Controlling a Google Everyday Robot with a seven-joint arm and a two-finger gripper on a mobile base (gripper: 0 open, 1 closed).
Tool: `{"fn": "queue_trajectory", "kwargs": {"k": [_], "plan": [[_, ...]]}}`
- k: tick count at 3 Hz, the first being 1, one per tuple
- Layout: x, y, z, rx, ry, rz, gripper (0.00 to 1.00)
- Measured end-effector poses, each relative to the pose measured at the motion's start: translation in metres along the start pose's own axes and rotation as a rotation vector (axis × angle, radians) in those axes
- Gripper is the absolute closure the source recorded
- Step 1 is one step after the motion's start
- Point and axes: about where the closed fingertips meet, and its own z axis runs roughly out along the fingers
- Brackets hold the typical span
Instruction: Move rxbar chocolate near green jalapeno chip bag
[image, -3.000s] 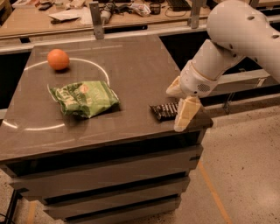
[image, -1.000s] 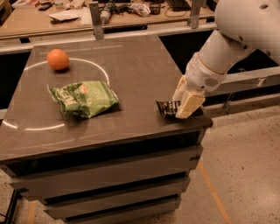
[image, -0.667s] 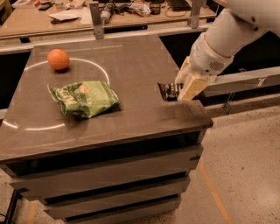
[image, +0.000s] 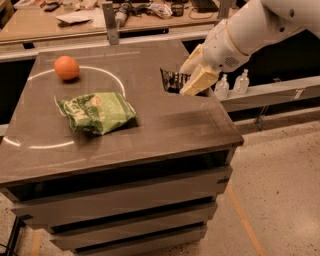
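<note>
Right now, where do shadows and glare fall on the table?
Camera view: warm, dim light; the green jalapeno chip bag throws a shadow at its right edge; a soft shadow lies on the table below the gripper, whose jaws hold the rxbar chocolate above the right rear edge; bright ring-shaped glare on the table's left part.

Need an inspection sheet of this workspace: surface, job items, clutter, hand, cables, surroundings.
Surface: dark table top with a white ring of light reflected on it; drawers below.
Job's things: rxbar chocolate is gripped in the hand, tilted, and appears lifted near the far right edge. The green jalapeno chip bag lies left of centre, well apart from the bar.
Clutter: orange at the far left, on the ring of light.
Grippers: hand over the table's far right part, shut on the bar.
Cables: nothing seen.
Surroundings: two clear bottles on a ledge to the right; cluttered workbench behind.
</note>
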Motion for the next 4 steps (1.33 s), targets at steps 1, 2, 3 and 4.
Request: {"fn": "queue_trajectory", "kwargs": {"k": [1,2,3,4], "plan": [[-0.035,-0.010,0.023,0.004,-0.150,0.008,1.00],[-0.073,-0.016,0.057,-0.033,-0.297,0.025,1.00],[-0.094,-0.014,0.084,-0.091,-0.373,0.042,1.00],[-0.109,-0.010,0.103,-0.135,-0.421,0.052,1.00]]}}
